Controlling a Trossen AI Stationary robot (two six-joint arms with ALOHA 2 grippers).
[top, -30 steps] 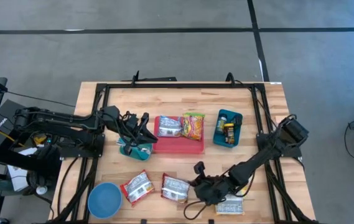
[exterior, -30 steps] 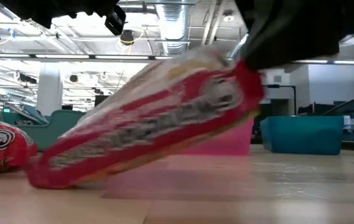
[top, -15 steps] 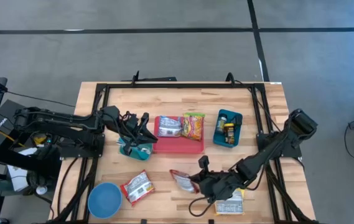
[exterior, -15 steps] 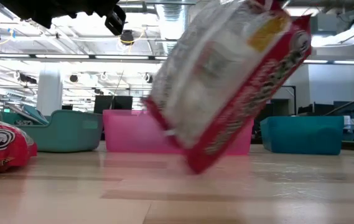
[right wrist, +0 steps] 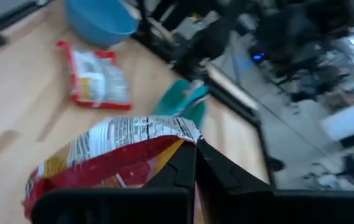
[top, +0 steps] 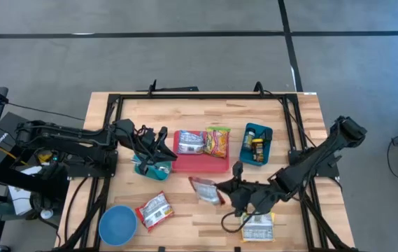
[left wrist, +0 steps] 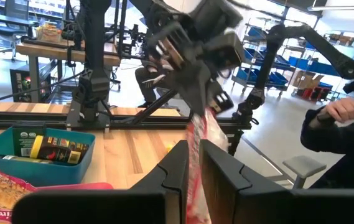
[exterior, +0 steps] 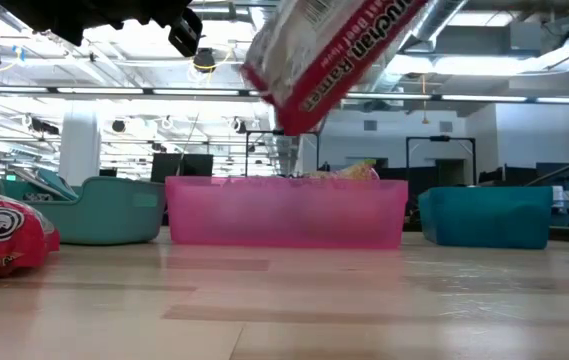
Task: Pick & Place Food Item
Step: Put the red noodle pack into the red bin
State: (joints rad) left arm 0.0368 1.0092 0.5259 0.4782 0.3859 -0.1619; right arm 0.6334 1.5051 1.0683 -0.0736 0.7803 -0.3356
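Observation:
A red-and-white ramen packet (top: 204,190) hangs in the air in front of the pink tray (top: 202,166), with my right gripper (top: 222,189) shut on it. In the low view the packet (exterior: 334,50) tilts high above the table. The tray holds two packets, a red-and-white one (top: 190,141) and a yellow one (top: 217,141). My left gripper (top: 162,148) stays shut and level above the teal tub (top: 150,168), touching nothing. My right gripper pinches the packet by its end edge (right wrist: 178,138) between the two fingers. The fingers come from the table's right, slanting a little downward. The packet reaches out past the fingertips toward the left, tilted and lifted clear of the table.
Another ramen packet (top: 153,210) and a blue bowl (top: 118,225) lie near the front left. A pale packet (top: 258,227) lies at the front right. A blue bin (top: 256,143) with jars stands right of the tray. A person (left wrist: 344,124) stands beyond the table.
My right gripper has risen and gone toward the pink tray, tipping less steeply downward. The packet, which first rested with one end on the table, has swung up and now hangs clear.

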